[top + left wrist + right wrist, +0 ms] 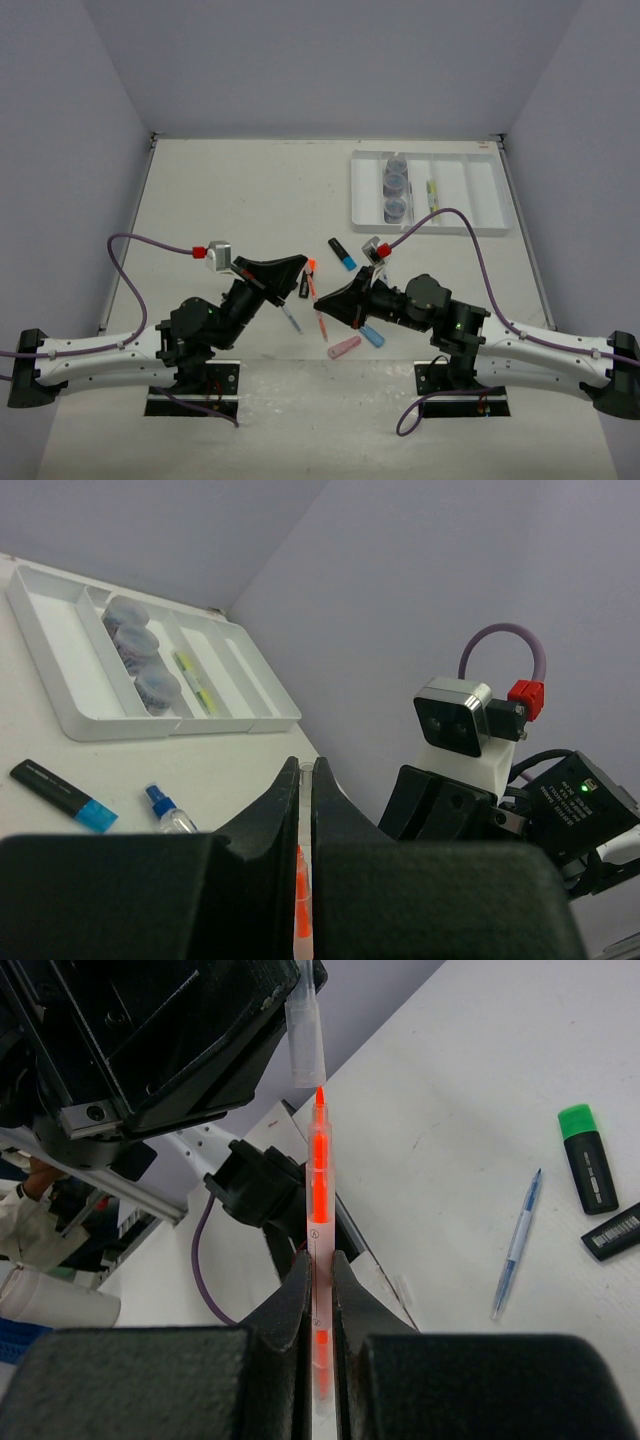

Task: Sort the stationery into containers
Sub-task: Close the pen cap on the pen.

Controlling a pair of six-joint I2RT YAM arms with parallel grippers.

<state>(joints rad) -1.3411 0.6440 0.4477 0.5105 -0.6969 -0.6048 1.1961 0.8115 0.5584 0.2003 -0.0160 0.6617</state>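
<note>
From above, your left hand (298, 266) and right hand (320, 298) meet tip to tip over the middle of the surface (230, 190), both pinched narrow; what they grip is too small to make out here. Well beyond your right hand lies the white tray (480, 195) of five compartments. It holds three grey-blue jars (395, 183) in a row in the second compartment from the left and one yellow-green pen (432, 192) in the third. Just beyond that hand lies one blue-capped highlighter (342, 255). On its near side are one pink capsule (345, 347) and one blue capsule (372, 336) side by side. One blue pen (291, 320) lies on the near side of your left hand. In the left wrist view, your left fingers are closed to a slit with something clear at their tips and orange showing in the gap. Just past them lies one small blue-capped bottle (168, 813), with the highlighter beside it and the tray farther off. In the right wrist view, your right fingers clamp one orange pen (320, 1190) by its clear barrel. Its tip sits right at the mouth of one clear cap (305, 1040), which your left hand pinches. Right of your right hand lie one green-capped highlighter (588, 1160), the blue pen, and one black piece (612, 1232) cut off by the edge.
</note>
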